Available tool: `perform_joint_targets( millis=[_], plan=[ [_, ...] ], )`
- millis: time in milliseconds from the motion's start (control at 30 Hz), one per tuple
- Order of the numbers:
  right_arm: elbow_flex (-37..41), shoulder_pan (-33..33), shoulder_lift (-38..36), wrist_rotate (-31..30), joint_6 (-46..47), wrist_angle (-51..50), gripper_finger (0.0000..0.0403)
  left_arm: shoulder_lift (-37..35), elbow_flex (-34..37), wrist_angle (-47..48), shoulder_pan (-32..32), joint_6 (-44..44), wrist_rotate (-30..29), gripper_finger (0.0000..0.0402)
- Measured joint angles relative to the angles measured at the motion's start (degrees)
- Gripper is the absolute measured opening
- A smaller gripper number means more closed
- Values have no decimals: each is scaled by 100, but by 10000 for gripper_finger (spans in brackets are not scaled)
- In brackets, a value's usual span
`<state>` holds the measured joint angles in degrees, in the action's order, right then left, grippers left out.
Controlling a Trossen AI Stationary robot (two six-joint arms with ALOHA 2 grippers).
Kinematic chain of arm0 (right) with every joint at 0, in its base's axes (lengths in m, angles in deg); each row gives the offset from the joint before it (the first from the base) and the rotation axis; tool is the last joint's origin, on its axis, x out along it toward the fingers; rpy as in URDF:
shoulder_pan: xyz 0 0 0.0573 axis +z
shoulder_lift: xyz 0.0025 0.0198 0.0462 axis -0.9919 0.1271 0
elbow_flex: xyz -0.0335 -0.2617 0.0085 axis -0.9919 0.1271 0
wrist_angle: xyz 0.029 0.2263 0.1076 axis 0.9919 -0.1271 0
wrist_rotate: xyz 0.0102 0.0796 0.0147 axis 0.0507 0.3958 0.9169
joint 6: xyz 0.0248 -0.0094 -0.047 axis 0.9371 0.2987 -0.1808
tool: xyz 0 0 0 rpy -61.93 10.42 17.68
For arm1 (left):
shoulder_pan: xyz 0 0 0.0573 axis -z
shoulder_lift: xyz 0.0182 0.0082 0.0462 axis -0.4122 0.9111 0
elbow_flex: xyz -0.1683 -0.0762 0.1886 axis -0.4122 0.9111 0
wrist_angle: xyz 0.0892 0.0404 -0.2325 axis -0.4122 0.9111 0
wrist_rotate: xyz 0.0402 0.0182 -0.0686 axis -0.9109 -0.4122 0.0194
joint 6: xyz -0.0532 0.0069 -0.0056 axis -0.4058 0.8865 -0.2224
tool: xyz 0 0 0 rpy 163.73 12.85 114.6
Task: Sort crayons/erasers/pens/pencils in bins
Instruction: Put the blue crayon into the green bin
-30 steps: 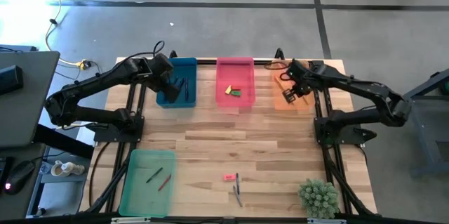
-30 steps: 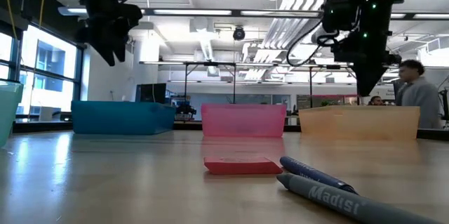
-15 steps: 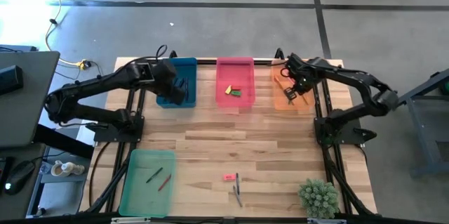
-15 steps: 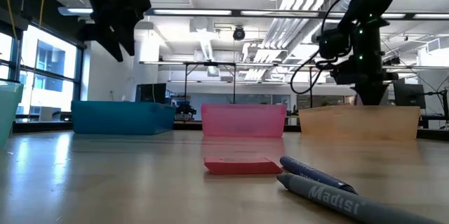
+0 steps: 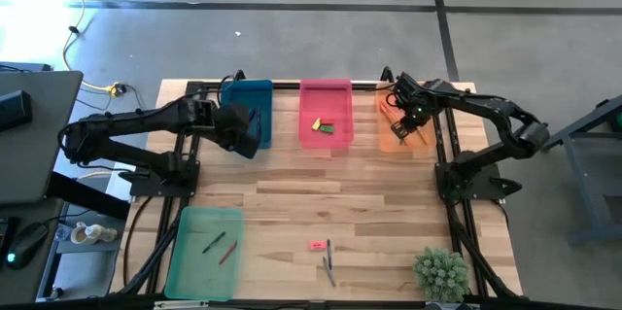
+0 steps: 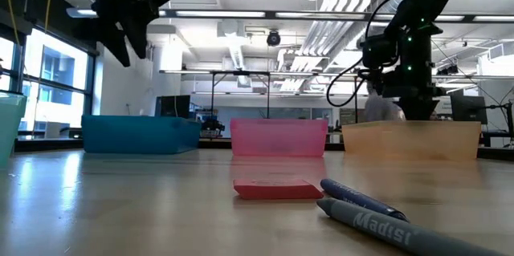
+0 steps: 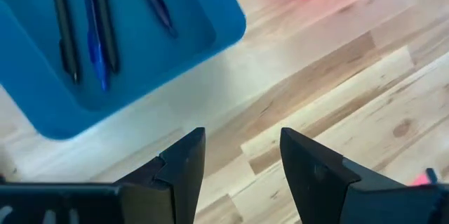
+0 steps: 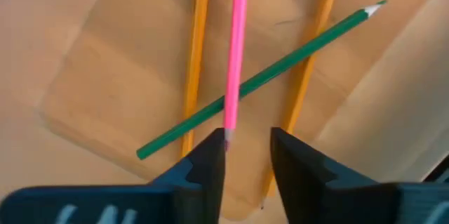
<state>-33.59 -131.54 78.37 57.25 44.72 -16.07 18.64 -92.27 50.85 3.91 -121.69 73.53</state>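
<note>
My right gripper (image 8: 247, 155) hangs open, pointing down, inside the orange bin (image 5: 385, 143). A pink pencil (image 8: 237, 41) lies there across a green pencil (image 8: 280, 66) and between two orange pencils (image 8: 196, 55), its near end beside one finger. My left gripper (image 7: 242, 161) is open and holds nothing. It hovers over the near edge of the blue bin (image 5: 255, 96), which holds several pens (image 7: 91, 27). The pink bin (image 5: 326, 91) holds a yellow and a green eraser (image 5: 324, 126). The green bin (image 5: 194, 257) holds crayons (image 5: 221, 248). My right gripper's fingers stand apart on either side of the pink pencil's near end (image 8: 227, 129), coming from above. That end lies right beside one fingertip (image 8: 210, 154). I cannot tell whether that finger touches it. The pencil rests on the green pencil and the bin floor.
A pink eraser (image 5: 318, 245) and two dark sticks (image 5: 330, 263) lie on the bare wood near the table's front edge; the low view shows them as a blue stick (image 6: 361, 198) and a grey one (image 6: 401, 228). A small green plant (image 5: 440, 273) stands at the front right corner.
My left gripper has swung from over the blue bin toward the table's near edge, rolling as it went. My right gripper has sunk into the orange bin, its tips now behind the bin's wall in the low view.
</note>
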Motion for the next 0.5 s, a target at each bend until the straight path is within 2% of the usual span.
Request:
perform_joint_targets(
  millis=[100,267,500],
  plan=[
    [0,0,-54,233,90,-73,123,0,0,239,210,-375,-98,172],
    [-46,124,-507,741,244,-65,122,0,0,855,447,-938,-142,172],
    [-474,846,-1240,1037,762,159,117,0,0,1403,613,-1012,-151,172]
  ],
)
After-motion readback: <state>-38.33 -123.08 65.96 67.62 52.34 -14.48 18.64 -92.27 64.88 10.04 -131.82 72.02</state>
